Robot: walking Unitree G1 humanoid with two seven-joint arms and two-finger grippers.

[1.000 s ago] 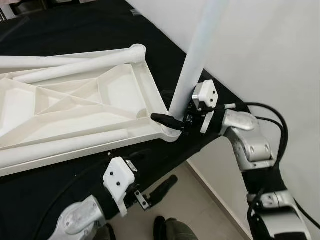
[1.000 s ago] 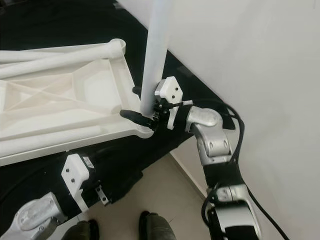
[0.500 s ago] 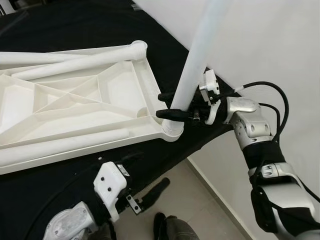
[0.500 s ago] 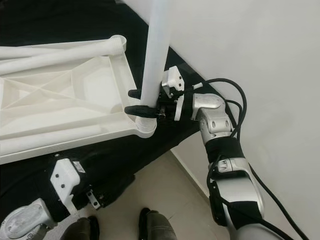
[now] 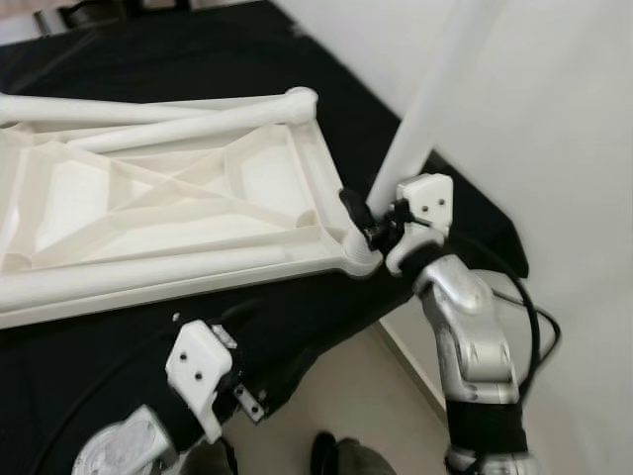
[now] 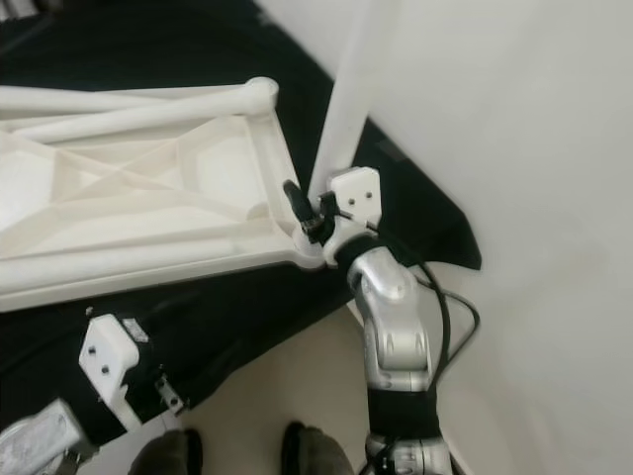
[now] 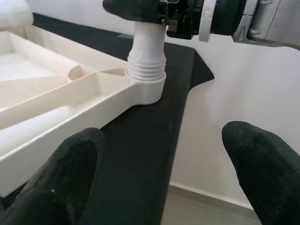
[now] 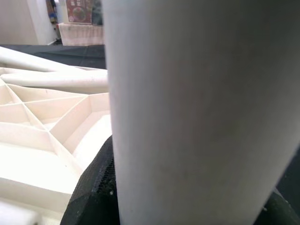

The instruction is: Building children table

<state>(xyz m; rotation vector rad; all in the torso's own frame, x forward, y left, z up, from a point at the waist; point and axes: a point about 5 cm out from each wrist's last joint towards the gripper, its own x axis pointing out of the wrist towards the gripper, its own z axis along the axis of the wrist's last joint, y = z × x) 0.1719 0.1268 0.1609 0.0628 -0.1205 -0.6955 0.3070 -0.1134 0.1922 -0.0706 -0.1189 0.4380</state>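
Observation:
The white table top (image 5: 178, 213) lies upside down on a black cloth. A white leg (image 5: 425, 109) stands upright in the threaded corner socket (image 7: 145, 84) nearest the wall. My right gripper (image 5: 366, 223) is shut on this leg just above the socket, and one black finger (image 8: 93, 187) wraps the leg (image 8: 187, 117) in the right wrist view. My left gripper (image 7: 159, 159) hangs open off the cloth's near edge, facing the socket with nothing between its fingers (image 7: 61, 173). A loose leg (image 5: 148, 269) rests along the top's near rim, and two more (image 5: 188, 124) lie at the far rim.
A white wall (image 5: 554, 148) stands close on the right, just past the cloth's corner (image 5: 495, 237). Tiled floor (image 5: 346, 386) lies below the near edge, with dark feet (image 5: 336, 460) on it.
My right wrist has turned about the upright leg while staying shut on it. The left arm has drawn back and down. The whole view has shifted a little.

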